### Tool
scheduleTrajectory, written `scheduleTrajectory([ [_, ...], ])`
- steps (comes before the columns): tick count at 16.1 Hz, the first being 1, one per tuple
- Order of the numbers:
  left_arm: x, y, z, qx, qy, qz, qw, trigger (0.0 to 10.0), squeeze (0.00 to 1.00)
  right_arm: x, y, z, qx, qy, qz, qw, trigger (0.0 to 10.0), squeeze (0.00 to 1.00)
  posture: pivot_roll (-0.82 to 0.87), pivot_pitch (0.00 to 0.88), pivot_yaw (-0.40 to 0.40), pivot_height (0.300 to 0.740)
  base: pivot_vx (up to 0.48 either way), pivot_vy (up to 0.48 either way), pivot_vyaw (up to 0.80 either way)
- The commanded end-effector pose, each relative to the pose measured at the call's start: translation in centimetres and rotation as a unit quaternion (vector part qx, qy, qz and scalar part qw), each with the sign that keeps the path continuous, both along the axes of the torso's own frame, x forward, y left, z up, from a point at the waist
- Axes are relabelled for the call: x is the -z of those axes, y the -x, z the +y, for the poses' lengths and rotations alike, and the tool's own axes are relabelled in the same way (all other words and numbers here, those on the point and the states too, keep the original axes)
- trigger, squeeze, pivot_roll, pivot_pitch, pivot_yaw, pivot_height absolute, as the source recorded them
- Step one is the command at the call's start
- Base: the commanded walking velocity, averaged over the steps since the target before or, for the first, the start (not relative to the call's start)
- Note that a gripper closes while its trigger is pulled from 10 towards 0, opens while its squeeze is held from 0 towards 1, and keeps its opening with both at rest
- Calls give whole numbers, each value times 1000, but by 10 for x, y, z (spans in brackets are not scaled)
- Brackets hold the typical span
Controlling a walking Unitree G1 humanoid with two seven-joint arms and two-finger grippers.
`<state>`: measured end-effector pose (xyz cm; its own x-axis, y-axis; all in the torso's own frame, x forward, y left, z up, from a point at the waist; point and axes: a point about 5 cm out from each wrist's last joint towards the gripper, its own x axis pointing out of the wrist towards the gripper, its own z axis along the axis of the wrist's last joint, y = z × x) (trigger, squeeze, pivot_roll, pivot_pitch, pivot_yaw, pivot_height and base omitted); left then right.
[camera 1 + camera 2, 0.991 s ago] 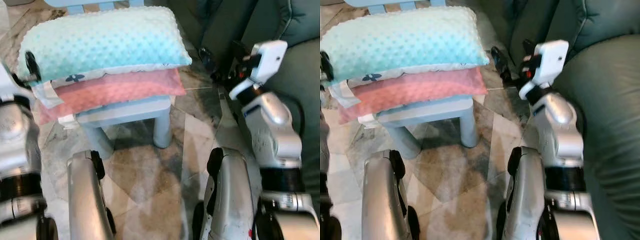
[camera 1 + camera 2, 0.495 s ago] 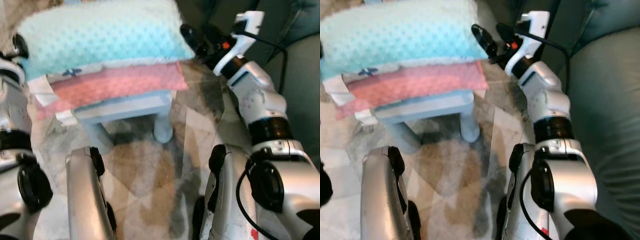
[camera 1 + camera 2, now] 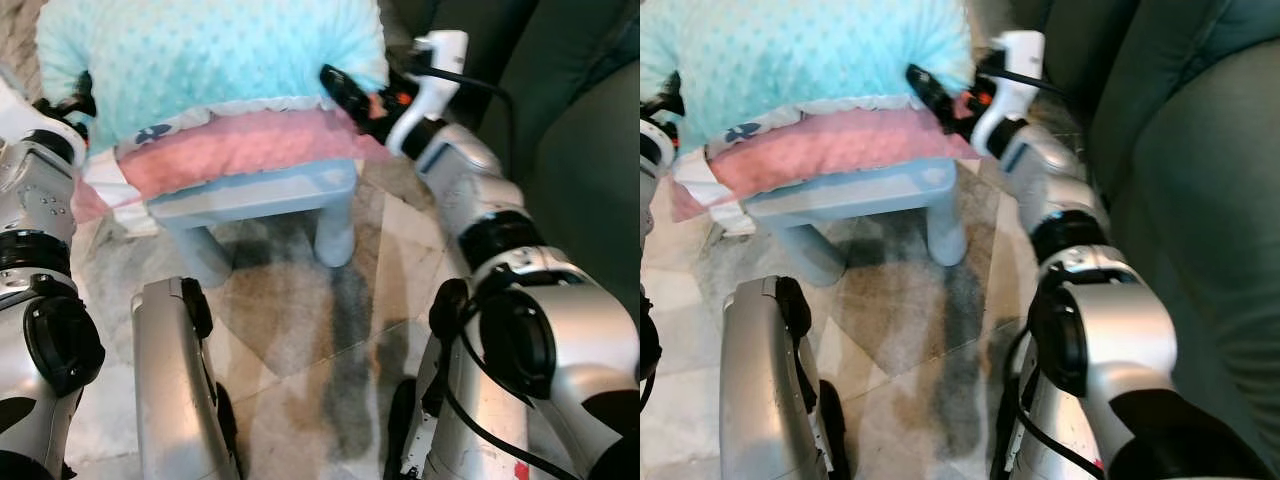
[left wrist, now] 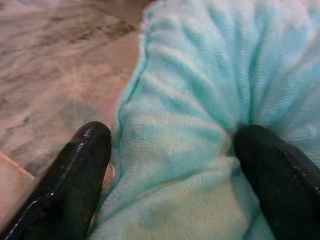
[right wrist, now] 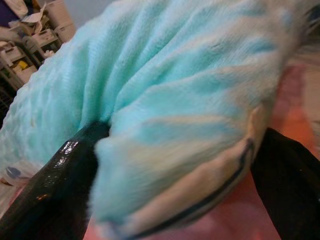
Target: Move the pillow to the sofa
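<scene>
A teal dotted pillow [image 3: 210, 60] lies on top of a pink pillow [image 3: 240, 150], both stacked on a small light-blue stool [image 3: 260, 195]. My left gripper [image 3: 75, 100] is at the teal pillow's left end. In the left wrist view its fingers [image 4: 75, 170] press into the bunched teal fabric from both sides. My right gripper [image 3: 345, 90] is at the pillow's right end, and its fingers [image 5: 55, 190] hold the teal corner [image 5: 175, 125] between them, just above the pink pillow. The dark green sofa [image 3: 580, 130] is on the right.
The stool stands on a marbled tile floor [image 3: 300, 300], close to the sofa's front. My two silver legs [image 3: 175, 390] fill the lower part of the head views. A narrow strip of floor separates the stool from the sofa.
My right gripper swung left from beside the sofa onto the teal pillow's right end. The left gripper closed in on the left end. The pillow now looks squeezed shorter, and the view has shifted.
</scene>
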<state>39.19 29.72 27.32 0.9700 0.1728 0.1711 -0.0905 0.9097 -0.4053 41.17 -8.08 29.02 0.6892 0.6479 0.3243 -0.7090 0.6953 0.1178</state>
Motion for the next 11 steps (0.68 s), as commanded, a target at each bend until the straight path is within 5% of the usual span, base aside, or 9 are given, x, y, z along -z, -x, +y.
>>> scheduleTrajectory([
  [1,10,-3,-8,34,-15,25,999,10000,0,0,0,9,0,8,2,1000,10000,0,113,431,-4,339,0,0,0],
  [3,15,-5,-18,71,-36,31,996,10000,0,4,2,21,-23,2,13,1000,10000,0,115,432,-1,339,0,0,0],
  [4,17,-5,-20,77,-40,29,996,0,0,5,4,27,-44,-1,10,999,3686,0,117,434,-3,339,0,0,0],
  [5,18,-5,-21,83,-38,29,995,0,0,7,5,29,-51,-10,12,999,0,0,119,434,-3,339,0,0,0],
  [11,18,-1,-12,78,-34,18,996,0,0,17,6,22,-55,-13,17,998,0,0,112,440,-5,339,0,0,0],
])
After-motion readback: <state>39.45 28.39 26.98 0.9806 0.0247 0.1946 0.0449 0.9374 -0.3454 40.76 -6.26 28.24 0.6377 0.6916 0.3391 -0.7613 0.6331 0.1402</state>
